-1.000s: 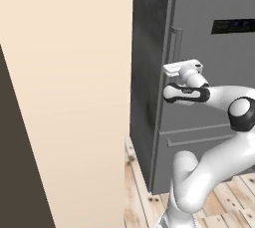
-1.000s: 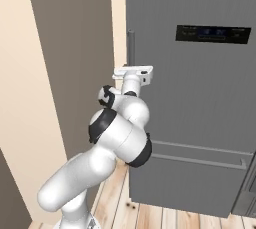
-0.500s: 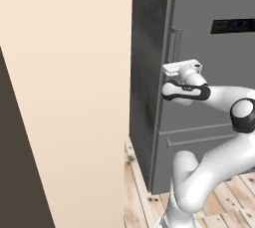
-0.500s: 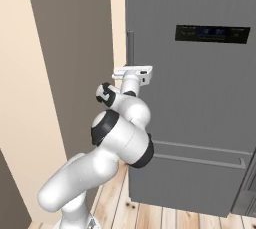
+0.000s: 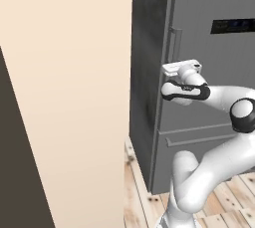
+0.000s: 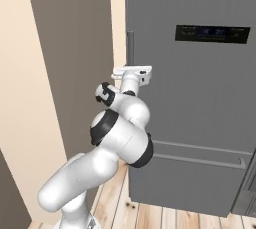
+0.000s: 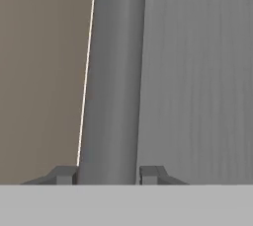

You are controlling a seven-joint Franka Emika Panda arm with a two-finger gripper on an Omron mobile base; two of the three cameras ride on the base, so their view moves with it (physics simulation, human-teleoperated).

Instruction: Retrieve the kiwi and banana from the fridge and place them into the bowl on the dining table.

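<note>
The dark-grey fridge [image 5: 219,112] [image 6: 200,98] stands closed, with its black display panel [image 6: 212,33] high on the door. Its long vertical handle [image 5: 175,43] [image 6: 130,45] [image 7: 113,72] runs along the door's left edge. My gripper [image 5: 173,66] [image 6: 131,69] [image 7: 107,174] is at mid-height on that handle, with one fingertip [image 7: 64,174] pressed against each side of the bar. The kiwi, the banana, the bowl and the dining table are out of view.
A beige wall [image 5: 64,97] stands close on the left of the fridge, with a dark brown panel [image 6: 70,48] beside it. Wood floor [image 5: 139,192] lies below. A horizontal drawer handle [image 6: 200,149] crosses the fridge's lower part.
The jaws have closed in from wide open onto the handle. The arm and hand have stayed at the same height on the door.
</note>
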